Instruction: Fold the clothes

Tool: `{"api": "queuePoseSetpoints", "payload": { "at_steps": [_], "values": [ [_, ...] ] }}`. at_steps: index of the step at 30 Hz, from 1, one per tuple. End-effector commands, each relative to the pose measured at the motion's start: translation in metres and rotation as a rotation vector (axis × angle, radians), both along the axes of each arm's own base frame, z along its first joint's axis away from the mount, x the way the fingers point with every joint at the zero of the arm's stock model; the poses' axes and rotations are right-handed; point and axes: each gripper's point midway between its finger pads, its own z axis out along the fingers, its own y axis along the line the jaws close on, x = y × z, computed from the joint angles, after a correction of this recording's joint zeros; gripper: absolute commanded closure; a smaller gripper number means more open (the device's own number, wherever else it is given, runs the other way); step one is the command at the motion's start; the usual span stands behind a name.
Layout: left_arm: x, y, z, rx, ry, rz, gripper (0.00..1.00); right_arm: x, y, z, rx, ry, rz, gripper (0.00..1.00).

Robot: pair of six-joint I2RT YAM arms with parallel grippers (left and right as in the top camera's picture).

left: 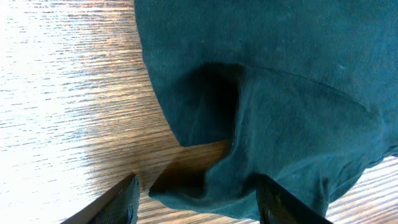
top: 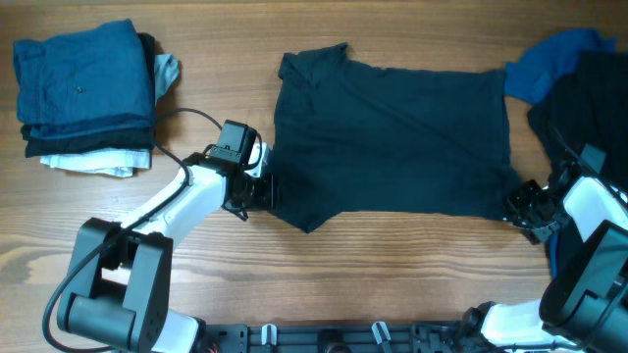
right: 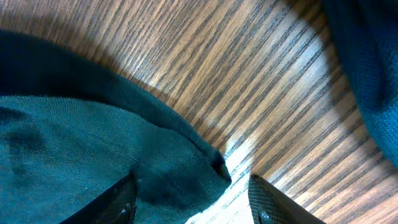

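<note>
A near-black navy short-sleeved shirt [top: 392, 137] lies spread flat across the middle of the table. My left gripper [top: 257, 191] is at its near-left sleeve, jaws open. In the left wrist view the sleeve's rumpled edge [left: 249, 180] lies between the two fingers, with the gripper [left: 199, 208] not closed on it. My right gripper [top: 525, 211] is at the shirt's near-right corner. In the right wrist view that corner [right: 186, 174] lies between the open jaws of the gripper [right: 189, 208], bare wood beside the right finger.
A stack of folded clothes [top: 83, 93], blue on top with white at the bottom, sits at the far left. A blue garment [top: 549, 64] and a dark one [top: 594, 98] are heaped at the right edge, close to my right arm.
</note>
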Motion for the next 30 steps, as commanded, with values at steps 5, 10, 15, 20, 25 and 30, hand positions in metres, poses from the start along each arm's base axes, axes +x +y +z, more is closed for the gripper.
{"api": "queuePoseSetpoints", "payload": {
  "at_steps": [5, 10, 15, 20, 25, 30],
  "values": [
    [-0.018, 0.004, -0.018, 0.02, 0.084, 0.008, 0.39, -0.013, 0.033, -0.03, 0.155, 0.006, -0.005, 0.61],
    [-0.018, 0.004, -0.018, 0.02, 0.083, 0.008, 0.39, -0.014, 0.038, -0.032, 0.184, 0.006, 0.002, 0.34],
    [-0.017, 0.003, -0.018, 0.018, 0.077, 0.008, 0.39, -0.021, 0.042, -0.037, 0.192, 0.018, 0.001, 0.4],
    [-0.02, 0.004, -0.018, 0.022, 0.093, 0.008, 0.38, -0.023, 0.045, -0.043, 0.19, 0.008, 0.002, 0.76],
    [-0.021, 0.005, -0.018, 0.024, 0.096, 0.008, 0.37, -0.02, 0.044, -0.042, 0.189, -0.005, 0.003, 0.86],
    [-0.017, 0.008, -0.018, 0.032, 0.085, 0.018, 0.35, -0.009, 0.041, -0.04, 0.185, -0.043, 0.003, 0.96]
  ]
}}
